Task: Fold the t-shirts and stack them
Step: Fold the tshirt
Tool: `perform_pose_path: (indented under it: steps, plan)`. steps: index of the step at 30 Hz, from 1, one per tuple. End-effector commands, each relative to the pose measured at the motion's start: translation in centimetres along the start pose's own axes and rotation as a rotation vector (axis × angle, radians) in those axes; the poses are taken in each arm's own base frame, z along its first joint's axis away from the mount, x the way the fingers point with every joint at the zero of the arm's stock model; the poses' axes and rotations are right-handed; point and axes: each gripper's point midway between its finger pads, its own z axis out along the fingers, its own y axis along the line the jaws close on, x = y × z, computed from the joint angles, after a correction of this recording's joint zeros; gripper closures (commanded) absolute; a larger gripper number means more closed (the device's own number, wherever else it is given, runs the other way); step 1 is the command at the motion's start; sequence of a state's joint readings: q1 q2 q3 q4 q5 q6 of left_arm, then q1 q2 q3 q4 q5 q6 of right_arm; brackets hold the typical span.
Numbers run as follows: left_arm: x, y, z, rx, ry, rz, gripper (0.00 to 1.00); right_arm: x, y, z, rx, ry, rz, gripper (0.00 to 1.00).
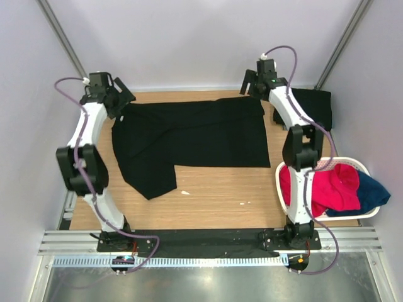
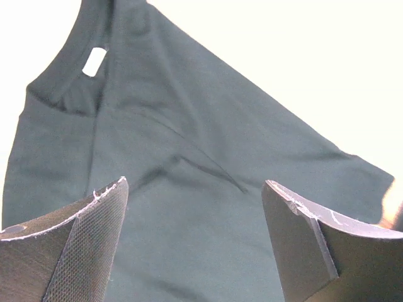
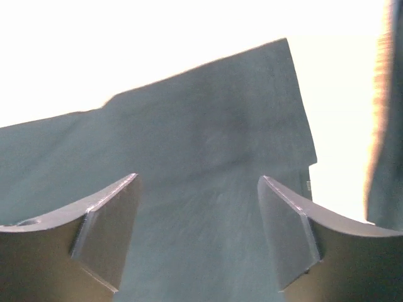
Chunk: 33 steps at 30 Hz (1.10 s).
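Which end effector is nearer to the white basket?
Right. The right end effector is at the far right corner of the spread t-shirt, on the same side as the basket; the left end effector is at its far left corner.

No words or numbers can be read anywhere. The small white tag (image 2: 94, 61) in the neck of the shirt (image 2: 189, 201) is too bright to read.

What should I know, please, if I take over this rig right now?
Left pincer: open, holding nothing, over the collar end of the spread black t-shirt.
Right pincer: open, holding nothing, over that shirt's far right corner.
Done: a folded black garment, apparently a t-shirt, lies far right on the table.
Left: fold the spread shirt and stack it there.
White basket holds a red garment and a blue garment.
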<state>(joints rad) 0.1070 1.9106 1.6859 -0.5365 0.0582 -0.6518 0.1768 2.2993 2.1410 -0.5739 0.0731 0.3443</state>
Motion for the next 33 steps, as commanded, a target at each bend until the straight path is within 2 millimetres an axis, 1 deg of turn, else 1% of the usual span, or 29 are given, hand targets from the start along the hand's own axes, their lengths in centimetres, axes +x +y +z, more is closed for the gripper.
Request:
perform_pose_path:
  steps: [1, 2, 3, 4, 5, 6, 7, 8, 9, 10, 11, 12, 13, 14, 16, 17, 19, 20, 22, 23, 24, 26, 27, 28, 29, 30, 31, 32, 33]
  plan:
    - [0.3, -1.3, -6.3, 0.082, -0.008, 0.024, 0.12, -6.6, 4.0, -10.9, -0.126, -0.200, 0.026, 0.14]
    - [1.6, -0.4, -8.0, 0.072, 0.000, 0.015, 0.12, -4.1, 3.0, -10.4, -0.097, -0.147, 0.029, 0.12]
    - [2.4, 0.1, -9.0, 0.060, 0.005, 0.012, 0.12, -4.4, 3.2, -12.9, -0.111, -0.175, 0.039, 0.10]
    - [3.3, 1.2, -9.9, 0.031, -0.002, -0.001, 0.12, -3.6, 2.8, -13.4, -0.109, -0.162, 0.058, 0.08]
    - [5.8, 3.3, -10.0, -0.020, 0.035, -0.017, 0.11, -0.5, 1.8, -12.9, -0.085, -0.100, 0.065, 0.08]
    - [6.2, 3.7, -12.6, -0.013, -0.004, -0.027, 0.11, -0.2, 1.7, -14.7, -0.096, -0.114, 0.073, 0.08]
    - [7.3, 4.6, -13.4, -0.034, -0.001, -0.066, 0.11, 0.9, 1.3, -15.2, -0.093, -0.102, 0.081, 0.08]
    - [8.2, 5.6, -14.2, -0.058, -0.010, -0.087, 0.11, 4.2, 0.2, -14.6, -0.074, -0.035, 0.102, 0.08]
    - [10.5, 7.1, -15.5, -0.071, 0.004, -0.108, 0.11, 4.7, 0.2, -16.1, -0.093, -0.042, 0.108, 0.08]
    - [11.8, 7.7, -16.1, -0.082, 0.020, -0.141, 0.12, 5.7, 0.1, -16.3, -0.104, -0.031, 0.120, 0.08]
    - [13.3, 8.2, -16.7, -0.080, 0.048, -0.163, 0.12, 8.7, -0.7, -15.9, -0.089, 0.030, 0.136, 0.08]
    - [15.5, 9.4, -17.6, -0.095, 0.080, -0.180, 0.13, 9.5, -1.0, -16.3, -0.085, 0.038, 0.147, 0.08]
    - [16.7, 10.0, -18.0, -0.101, 0.092, -0.199, 0.14, 10.3, -0.6, -17.2, -0.124, 0.055, 0.152, 0.08]
    - [17.8, 10.6, -18.3, -0.114, 0.103, -0.242, 0.15, 12.4, -1.1, -17.1, -0.119, 0.098, 0.160, 0.08]
    - [20.3, 12.2, -19.1, -0.130, 0.111, -0.285, 0.17, 13.9, -1.0, -17.9, -0.140, 0.119, 0.154, 0.08]
    - [20.9, 12.4, -19.3, -0.131, 0.114, -0.319, 0.18, 15.2, -1.5, -17.8, -0.125, 0.145, 0.143, 0.08]
    - [22.9, 13.4, -19.4, -0.139, 0.137, -0.349, 0.20, 16.3, -2.3, -17.9, -0.101, 0.161, 0.130, 0.08]
    - [23.3, 13.5, -19.8, -0.123, 0.127, -0.356, 0.22, 17.2, -2.8, -17.9, -0.084, 0.173, 0.126, 0.08]
    - [24.8, 13.9, -19.7, -0.121, 0.167, -0.371, 0.24, 17.7, -3.4, -17.7, -0.064, 0.173, 0.124, 0.08]
    - [25.8, 13.8, -19.4, -0.119, 0.208, -0.372, 0.27, 18.3, -3.7, -17.5, -0.052, 0.184, 0.126, 0.08]
    - [26.0, 13.5, -19.3, -0.112, 0.219, -0.372, 0.28, 18.5, -3.8, -17.2, -0.046, 0.190, 0.128, 0.08]
    - [26.5, 14.1, -18.7, -0.164, 0.242, -0.360, 0.32, 18.6, -3.8, -16.7, -0.043, 0.186, 0.145, 0.08]
    - [26.7, 14.1, -18.5, -0.175, 0.252, -0.344, 0.34, 18.7, -3.7, -16.3, -0.040, 0.191, 0.148, 0.08]
    - [26.6, 14.6, -18.2, -0.207, 0.243, -0.333, 0.38, 18.6, -3.6, -16.1, -0.038, 0.193, 0.154, 0.08]
    - [26.7, 14.7, -17.8, -0.211, 0.241, -0.327, 0.38, 18.3, -3.4, -16.0, -0.040, 0.191, 0.156, 0.09]
    - [27.2, 15.0, -17.3, -0.232, 0.259, -0.315, 0.38, 18.3, -3.8, -15.4, -0.016, 0.188, 0.155, 0.09]
    - [27.4, 15.2, -16.9, -0.245, 0.259, -0.318, 0.38, 18.3, -4.2, -15.3, 0.008, 0.194, 0.155, 0.08]
    - [27.5, 15.4, -16.3, -0.245, 0.255, -0.319, 0.39, 17.8, -4.2, -15.2, 0.022, 0.184, 0.153, 0.08]
    - [27.7, 15.6, -16.0, -0.261, 0.264, -0.316, 0.39, 17.8, -4.3, -15.2, 0.034, 0.188, 0.153, 0.09]
